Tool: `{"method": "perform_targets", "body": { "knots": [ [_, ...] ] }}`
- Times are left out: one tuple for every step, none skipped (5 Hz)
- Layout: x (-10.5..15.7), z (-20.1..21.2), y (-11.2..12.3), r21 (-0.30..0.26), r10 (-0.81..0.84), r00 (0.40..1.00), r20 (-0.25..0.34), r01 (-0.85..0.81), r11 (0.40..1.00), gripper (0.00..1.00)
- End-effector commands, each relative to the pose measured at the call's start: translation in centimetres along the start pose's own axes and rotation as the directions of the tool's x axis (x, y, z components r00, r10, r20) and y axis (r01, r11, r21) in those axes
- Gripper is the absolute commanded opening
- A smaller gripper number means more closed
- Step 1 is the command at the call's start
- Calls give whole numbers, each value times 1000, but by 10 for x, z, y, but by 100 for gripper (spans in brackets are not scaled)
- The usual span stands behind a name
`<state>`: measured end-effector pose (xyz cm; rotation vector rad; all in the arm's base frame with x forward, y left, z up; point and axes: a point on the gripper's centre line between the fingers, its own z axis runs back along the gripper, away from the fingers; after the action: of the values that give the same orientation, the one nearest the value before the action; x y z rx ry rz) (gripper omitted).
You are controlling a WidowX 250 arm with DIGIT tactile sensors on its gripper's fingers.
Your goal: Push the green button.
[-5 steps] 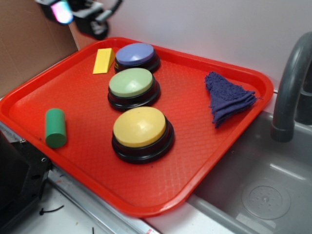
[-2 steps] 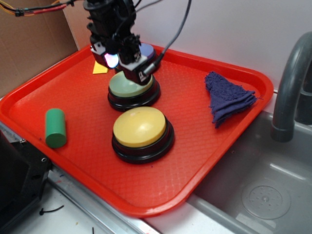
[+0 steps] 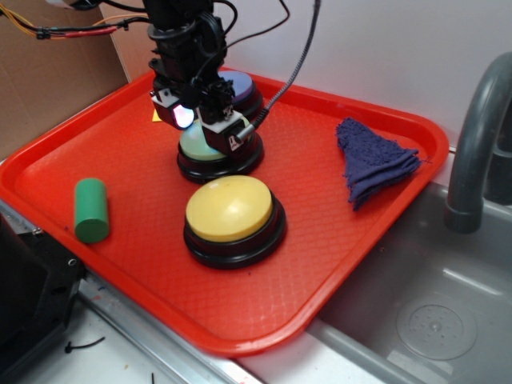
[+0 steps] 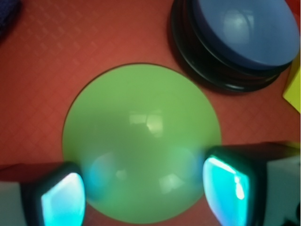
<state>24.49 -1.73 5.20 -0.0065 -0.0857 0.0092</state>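
From the outside view, a red tray [image 3: 376, 200] sits on the surface next to a grey sink [image 3: 432, 320] with a grey tap [image 3: 476, 144]. Three round buttons stand in a row on the tray. The yellow button [image 3: 230, 210] is at the front, the green button [image 3: 210, 152] is in the middle, and the blue-purple button [image 3: 240, 86] is at the back. The black robot arm comes down from above, and its gripper [image 3: 204, 126] sits right on top of the green button, hiding most of its dome. A small light glows on the gripper. A green block [image 3: 91, 210] lies on its side at the left of the tray, well apart from the buttons. A little bit of a yellow block [image 3: 157, 116] peeks out behind the arm. A folded dark blue cloth [image 3: 374, 160] lies at the right of the tray. From the wrist view, the green button [image 4: 141, 141] fills the middle, with the red tray [image 4: 56, 56] all around it. The gripper [image 4: 141, 190] is spread wide, with one glowing fingertip [image 4: 63, 197] at the bottom left and the other at the bottom right, both over the near edge of the dome. The blue-purple button [image 4: 240, 33] is near the top right, just beside the green one but not touching it. A corner of the yellow block [image 4: 294, 84] shows at the right edge
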Motion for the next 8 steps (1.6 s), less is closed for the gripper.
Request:
{"method": "perform_targets", "body": {
  "knots": [
    [6, 55, 7, 8, 1, 1000, 31, -2, 1000, 100],
    [9, 77, 6, 44, 26, 997, -67, -23, 999, 100],
    [7, 82, 5, 18, 12, 997, -70, -11, 1000, 100],
    [5, 85, 7, 21, 20, 997, -74, -18, 1000, 100],
    [2, 91, 10, 25, 37, 997, -68, -35, 999, 100],
    [0, 96, 12, 21, 45, 997, -62, -44, 999, 100],
    [-4, 101, 13, 52, 60, 994, -96, -55, 997, 100],
    [-5, 106, 12, 59, 62, 993, -99, -56, 997, 100]
  ]
}}
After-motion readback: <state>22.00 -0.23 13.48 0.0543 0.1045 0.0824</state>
